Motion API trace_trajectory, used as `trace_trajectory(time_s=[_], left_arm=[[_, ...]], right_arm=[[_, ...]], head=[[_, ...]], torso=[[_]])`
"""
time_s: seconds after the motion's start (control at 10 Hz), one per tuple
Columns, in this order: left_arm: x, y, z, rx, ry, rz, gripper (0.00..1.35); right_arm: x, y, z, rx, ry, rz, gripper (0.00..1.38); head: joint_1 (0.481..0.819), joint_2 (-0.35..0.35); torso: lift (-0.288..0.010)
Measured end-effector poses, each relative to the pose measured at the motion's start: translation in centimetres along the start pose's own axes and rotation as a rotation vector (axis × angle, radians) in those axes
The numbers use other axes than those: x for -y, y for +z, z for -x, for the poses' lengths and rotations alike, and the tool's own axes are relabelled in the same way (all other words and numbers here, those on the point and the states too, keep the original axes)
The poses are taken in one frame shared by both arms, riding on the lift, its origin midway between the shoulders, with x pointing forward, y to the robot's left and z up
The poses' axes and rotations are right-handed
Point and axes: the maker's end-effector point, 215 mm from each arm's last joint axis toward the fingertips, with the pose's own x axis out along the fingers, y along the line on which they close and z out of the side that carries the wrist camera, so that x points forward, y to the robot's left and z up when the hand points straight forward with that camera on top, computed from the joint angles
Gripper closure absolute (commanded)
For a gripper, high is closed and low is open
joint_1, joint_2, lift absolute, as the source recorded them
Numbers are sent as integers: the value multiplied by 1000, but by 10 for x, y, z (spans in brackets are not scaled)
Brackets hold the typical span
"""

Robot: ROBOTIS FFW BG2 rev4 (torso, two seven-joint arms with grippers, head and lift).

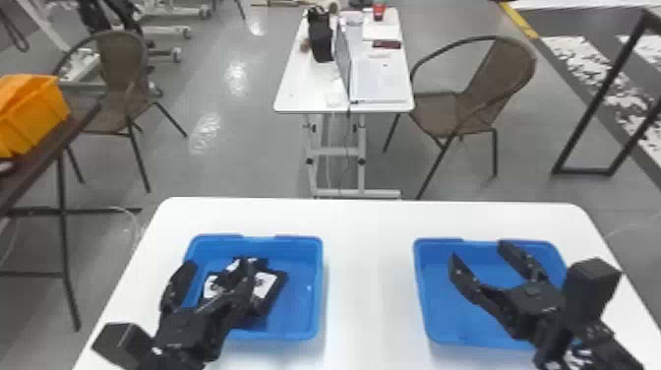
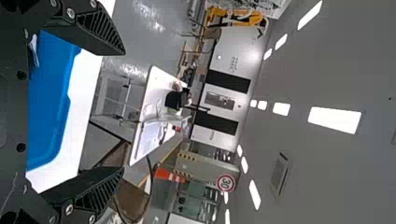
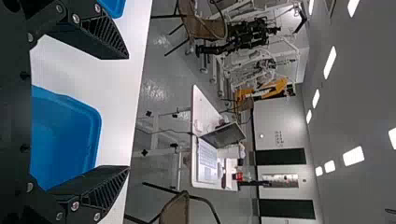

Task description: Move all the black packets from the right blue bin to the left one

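Head view: a glossy white work table [image 1: 369, 275] across the bottom of the frame; at lower left, the left bin, a shallow blue plastic tray [image 1: 300, 238]; inside it, a loose heap of flat black packets with white labels [image 1: 265, 283], overlapping, upper middle to left part of the bin; at lower right, the right bin, a matching blue plastic tray [image 1: 421, 285]; left gripper, two flat black fingers [image 1: 219, 265], over the left bin, set wide; right gripper, same pattern [image 1: 478, 250], over the right bin, likewise wide.

Governing relation: the heap lies beneath and between the left gripper's fingers and on past the inner one, towards the frame's centre; its rightmost packet runs lengthwise from upper right to lower left; the left arm is much the nearer.

Left wrist view: fingers at upper left and lower left, well apart, nothing gripped; blue bin wall along the left; a pale scrap at the left edge, perhaps a label.

Right wrist view: fingers at upper left and lower left, well apart, nothing gripped; blue bin at left; another blue corner at the top edge.

Judgement: transfer probably complete or nearly so; next, draw back, already clear above the heap.
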Motion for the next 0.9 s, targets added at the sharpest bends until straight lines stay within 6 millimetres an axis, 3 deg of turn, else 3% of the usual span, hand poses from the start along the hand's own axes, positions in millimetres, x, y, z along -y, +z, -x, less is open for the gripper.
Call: trace_trajectory(time_s=[0.2,0.4,0.6,0.7,0.9], left_arm=[[-19,-11,38,-68,-3,-105,68],[-8,0,49,-111,-106,-300,70],[-17,6,63,-147,-114,-400,71],[-29,8,72,-161,-102,-431,81],[-41,13,77,-174,-120,-462,90]], right_arm=[[-8,-23,38,-36,-19,2,199],[-16,-33,72,-75,-70,56,199],[-16,-36,101,-73,-164,67,200],[-18,-42,113,-66,-183,50,200],[-21,-45,116,-41,-171,30,200]], head=[[695,68],[695,70],[695,69],[695,78],[695,114]], torso=[[0],[0],[0],[0],[0]])
